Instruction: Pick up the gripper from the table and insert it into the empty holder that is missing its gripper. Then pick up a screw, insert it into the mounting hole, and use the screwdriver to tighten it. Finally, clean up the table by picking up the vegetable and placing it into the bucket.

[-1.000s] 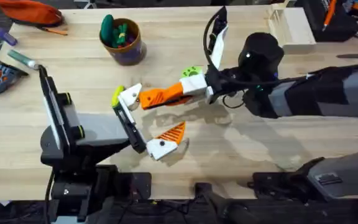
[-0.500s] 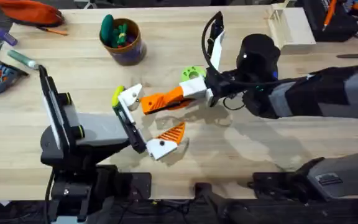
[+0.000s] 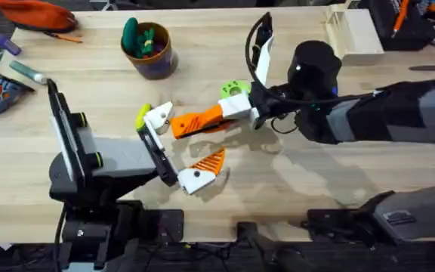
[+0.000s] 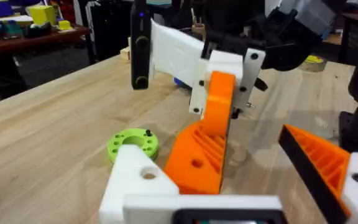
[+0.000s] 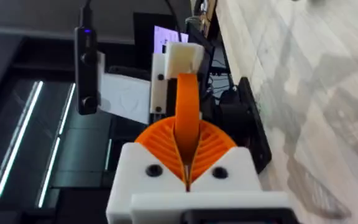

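Your orange gripper piece (image 3: 197,119) is pinched in the right tool (image 3: 202,119), its tip against the bare white holder (image 3: 158,116) of the left tool (image 3: 178,147), spread wide above the worktop (image 3: 293,181).

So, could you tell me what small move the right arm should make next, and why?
Probably ease the orange ribbed wedge piece slightly toward the left arm's bare white plastic holder and slide it on. The right tool is shut on the piece, whose end lies right beside the holder in the overhead and left wrist views but does not look seated yet.
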{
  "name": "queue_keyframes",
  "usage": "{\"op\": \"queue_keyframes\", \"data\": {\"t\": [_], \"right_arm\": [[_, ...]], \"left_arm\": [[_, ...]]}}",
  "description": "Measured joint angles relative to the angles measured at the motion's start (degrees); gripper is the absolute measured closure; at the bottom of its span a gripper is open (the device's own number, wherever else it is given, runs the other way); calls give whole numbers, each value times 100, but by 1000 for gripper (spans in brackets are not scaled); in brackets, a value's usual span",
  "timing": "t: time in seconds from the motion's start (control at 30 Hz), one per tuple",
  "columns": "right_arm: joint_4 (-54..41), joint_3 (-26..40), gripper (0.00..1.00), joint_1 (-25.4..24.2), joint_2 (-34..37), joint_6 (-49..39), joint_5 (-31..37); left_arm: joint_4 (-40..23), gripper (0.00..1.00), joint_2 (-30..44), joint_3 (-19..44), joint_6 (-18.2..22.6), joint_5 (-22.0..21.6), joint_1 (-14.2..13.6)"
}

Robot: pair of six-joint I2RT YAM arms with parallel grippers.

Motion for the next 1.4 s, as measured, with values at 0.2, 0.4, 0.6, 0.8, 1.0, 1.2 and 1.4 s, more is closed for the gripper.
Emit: {"op": "queue_keyframes", "data": {"t": [0.2, 0.4, 0.6, 0.8, 1.0, 1.2, 1.4], "right_arm": [[-209, 167, 990, 0, 0, 0, -137], [-224, 249, 990, 0, 0, -19, -221], [-349, 251, 990, 0, 0, -24, -232], [-354, 251, 990, 0, 0, -90, -232], [-360, 258, 990, 0, 0, -110, -227], [-365, 390, 990, 0, 0, -151, -234], [-430, 457, 990, 0, 87, -149, -256]], "left_arm": [[0, 15, -2, 0, 2, 0, 0], [0, 15, -2, 0, 2, 0, 0], [0, 15, -2, 0, 2, 0, 0], [0, 15, -1, 0, 2, 0, 0], [0, 15, -1, 0, 2, 0, 0], [2, 15, -2, 0, 0, -15, 2], [4, 15, -2, -2, 0, -52, 2]]}}
